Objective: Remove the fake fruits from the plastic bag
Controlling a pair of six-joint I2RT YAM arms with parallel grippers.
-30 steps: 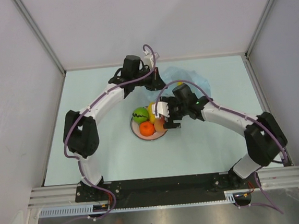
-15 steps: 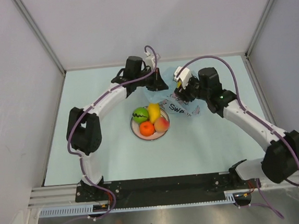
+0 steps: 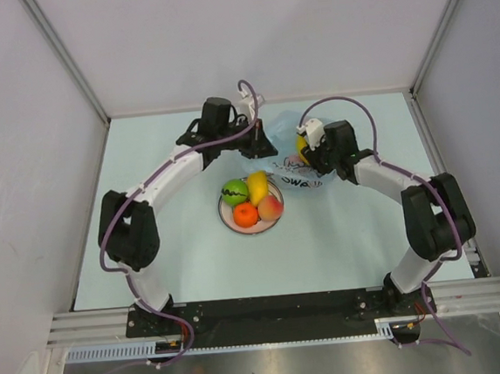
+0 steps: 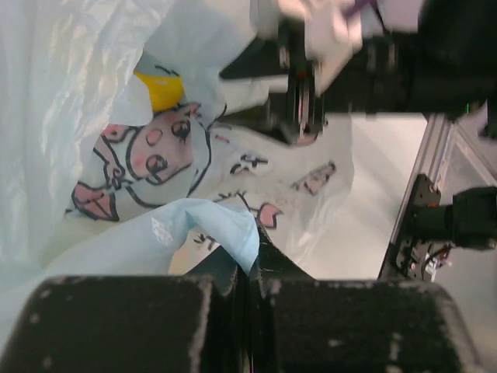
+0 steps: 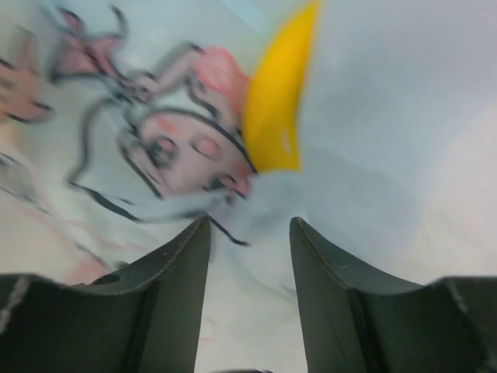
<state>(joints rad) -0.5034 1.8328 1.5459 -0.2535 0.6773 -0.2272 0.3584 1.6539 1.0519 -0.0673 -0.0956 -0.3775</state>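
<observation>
The light-blue plastic bag [image 3: 291, 176] lies behind a white plate [image 3: 225, 214]. On the plate sit the green fruit [image 3: 235, 191], mango [image 3: 257, 186], orange [image 3: 245, 214] and peach-coloured fruit [image 3: 271, 207]. A yellow fruit [image 3: 300, 141] shows in the bag, also in the left wrist view [image 4: 159, 89] and the right wrist view [image 5: 276, 101]. My left gripper [image 3: 261, 144] is shut on a fold of the bag [image 4: 225, 225], holding it up. My right gripper [image 5: 250, 225] is open, its fingers close against the bag [image 5: 178, 155] just short of the yellow fruit. The dark red apple is out of view.
The plate with fruits stands just in front of the bag, between the two arms. Grey walls with metal posts [image 3: 84, 88] close in the table on the left, back and right. The right arm [image 4: 373, 70] fills the far side of the left wrist view.
My right gripper has left the plate and swung back and right to the bag, and now points at the yellow fruit. My left gripper stays shut on the bag.
</observation>
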